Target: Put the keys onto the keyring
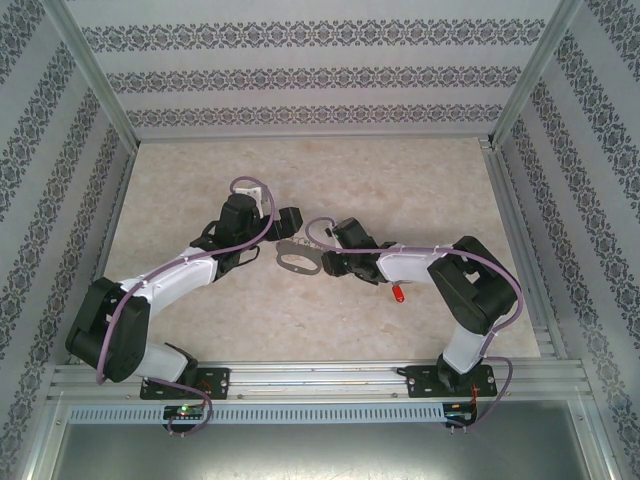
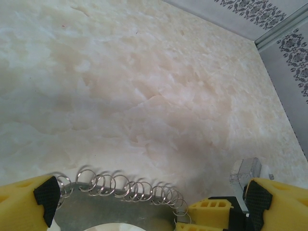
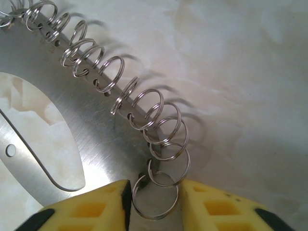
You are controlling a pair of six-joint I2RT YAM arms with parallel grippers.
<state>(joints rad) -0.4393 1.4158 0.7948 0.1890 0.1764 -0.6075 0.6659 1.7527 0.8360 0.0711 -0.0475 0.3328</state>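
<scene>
The keyring [image 1: 297,258] is a flat silver oval loop lying mid-table, with a row of small split rings along one edge [image 3: 144,108]. In the right wrist view my right gripper [image 3: 154,195] has its yellow fingers against both sides of the end split ring [image 3: 155,211]. It comes at the loop from the right [image 1: 322,258]. My left gripper [image 1: 283,228] hovers just behind the loop, jaws wide open [image 2: 151,197], with the ring row [image 2: 125,187] well below its fingers and untouched. A key [image 1: 397,294] with a red head lies on the table beside the right forearm.
Patterned walls and aluminium posts [image 1: 520,90] enclose the marble tabletop [image 1: 330,170] on three sides. The right gripper's yellow fingers [image 2: 211,211] show low in the left wrist view, close to the left gripper's right finger [image 2: 272,202].
</scene>
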